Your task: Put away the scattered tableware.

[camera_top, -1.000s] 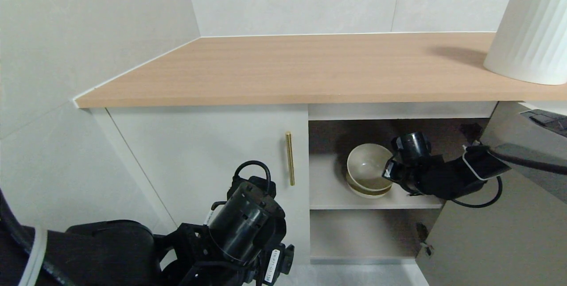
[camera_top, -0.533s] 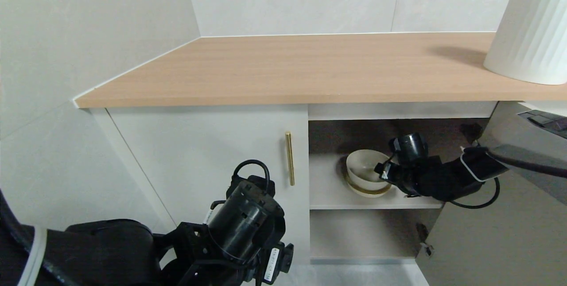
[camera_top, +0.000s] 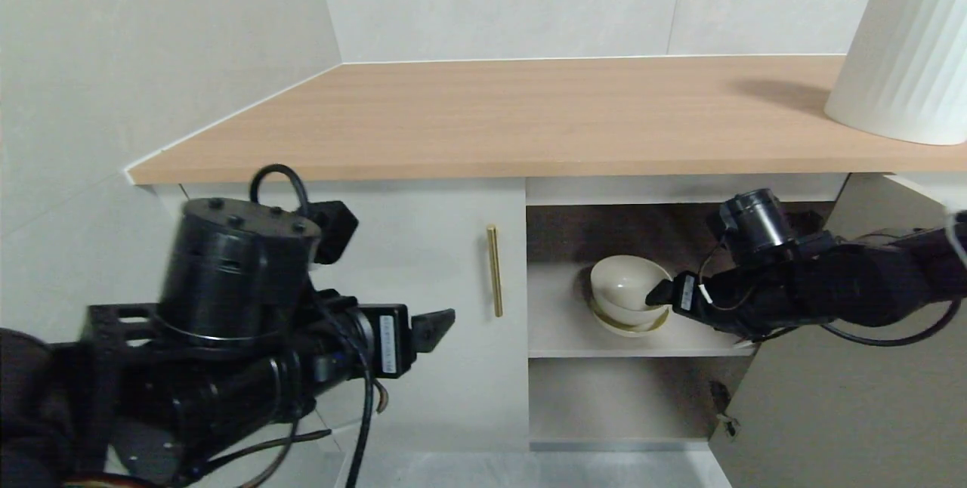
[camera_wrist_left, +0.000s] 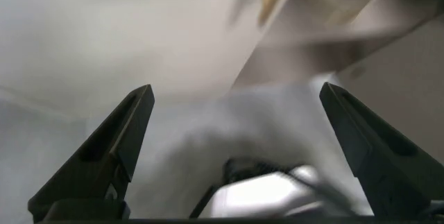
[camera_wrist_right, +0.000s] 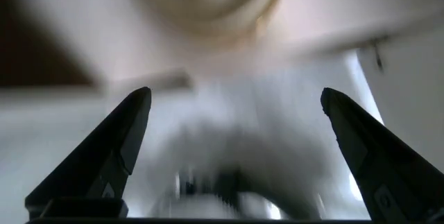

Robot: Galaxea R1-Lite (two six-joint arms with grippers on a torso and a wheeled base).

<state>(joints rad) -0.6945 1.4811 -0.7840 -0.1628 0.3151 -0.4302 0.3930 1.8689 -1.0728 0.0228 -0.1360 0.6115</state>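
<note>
A cream bowl (camera_top: 625, 285) sits nested on another bowl with a gold rim (camera_top: 628, 322) on the middle shelf (camera_top: 559, 329) of the open cabinet. My right gripper (camera_top: 659, 294) is open just to the right of the stack, at the cabinet opening, holding nothing. In the right wrist view the bowl (camera_wrist_right: 208, 2) lies beyond the spread fingers of that gripper (camera_wrist_right: 234, 93). My left gripper (camera_top: 432, 325) is open in front of the closed cabinet door, pointing towards the handle. Its fingers stand wide apart and empty in the left wrist view (camera_wrist_left: 236, 92).
The left door is shut and has a gold bar handle (camera_top: 494, 280). The right door (camera_top: 831, 397) hangs open at the right. A lower shelf (camera_top: 619, 397) sits beneath the bowls. A white ribbed container (camera_top: 906, 50) stands on the wooden countertop (camera_top: 491, 118).
The bowl went from tilted in my right gripper to resting on the stack. The right gripper let go and drew back to the right. My left arm rose and drew back to the left.
</note>
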